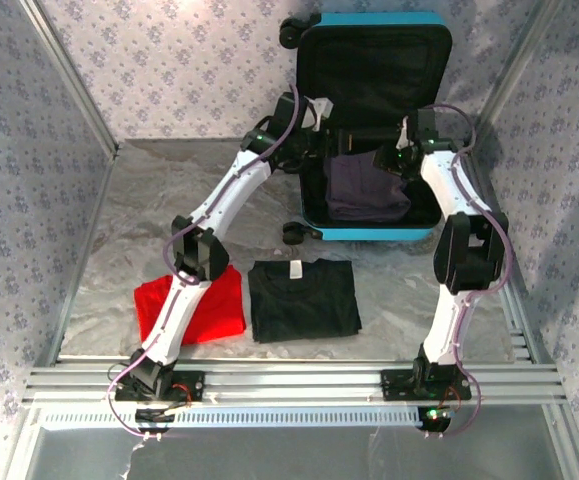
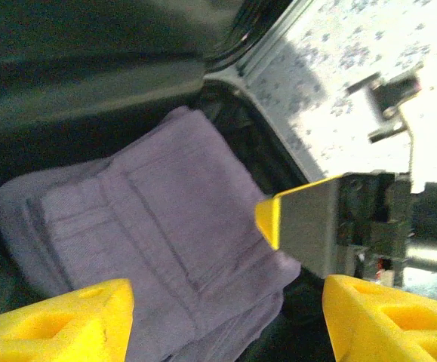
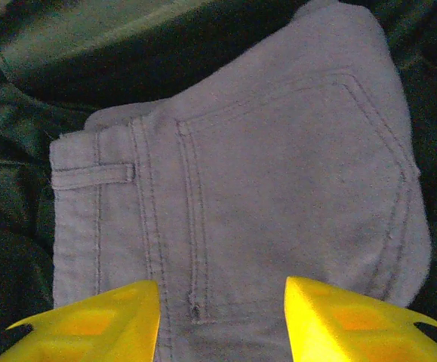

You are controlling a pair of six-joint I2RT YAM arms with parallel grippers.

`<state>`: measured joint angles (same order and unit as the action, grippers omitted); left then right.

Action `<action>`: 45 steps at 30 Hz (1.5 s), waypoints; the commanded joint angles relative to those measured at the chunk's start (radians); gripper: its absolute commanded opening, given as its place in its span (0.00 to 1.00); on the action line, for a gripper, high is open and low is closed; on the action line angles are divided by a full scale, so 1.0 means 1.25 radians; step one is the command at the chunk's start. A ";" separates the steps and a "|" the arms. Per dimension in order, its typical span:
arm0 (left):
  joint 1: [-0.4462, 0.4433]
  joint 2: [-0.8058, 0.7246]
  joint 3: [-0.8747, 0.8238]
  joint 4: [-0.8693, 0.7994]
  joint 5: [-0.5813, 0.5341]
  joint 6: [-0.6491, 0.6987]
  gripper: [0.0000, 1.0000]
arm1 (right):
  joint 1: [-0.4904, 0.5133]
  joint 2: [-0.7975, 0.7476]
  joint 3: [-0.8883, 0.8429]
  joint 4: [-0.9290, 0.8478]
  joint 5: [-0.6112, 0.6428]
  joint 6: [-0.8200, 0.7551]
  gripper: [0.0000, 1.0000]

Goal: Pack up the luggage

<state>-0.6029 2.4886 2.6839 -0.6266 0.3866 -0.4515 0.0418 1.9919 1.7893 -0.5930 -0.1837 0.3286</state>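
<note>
Suitcase (image 1: 369,233) sits open at far side of table (image 1: 139,220), right of centre. Lid stands up vs the back wall w/ black lining showing, and a turquoise rim runs round the bottom half. Black wheel (image 1: 297,232) at its near-left corner. Inside the bottom half are folded grey-purple trousers (image 3: 263,181), back pocket + belt loop facing up, lying on the black lining. Both arms reach into the case, one from each side. Left tool (image 2: 226,324) hangs over the trousers, yellow fingers (image 2: 60,324) spread wide, nothing btwn them; can't tell if tips touch the cloth. Right tool (image 3: 218,324) is also over the trousers, jaws apart at a middling gap, nothing gripped, contact w/ cloth unclear. In left wrist view one yellow finger (image 2: 267,220) of the right tool shows just beside the trousers' edge. Outside the case, on the table nearer the arm bases, is a black shirt (image 1: 302,298) folded flat, white neck label up, approx centre. Red cloth (image 1: 224,305) lies just beside it on the left, partly covered by the left arm. Both are well apart from the case. Metal rails (image 1: 299,378) along the near edge carry the arm bases. Flower-print walls (image 1: 169,60) stand round the table.
</note>
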 commanded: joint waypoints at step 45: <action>0.012 -0.588 -0.969 0.212 -0.186 -0.014 0.65 | 0.103 -0.262 -0.496 0.139 0.022 0.056 0.50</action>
<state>-0.5907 1.8191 1.5005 -0.3878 0.1635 -0.4572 0.1684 1.6905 1.2137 -0.4305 -0.1787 0.3775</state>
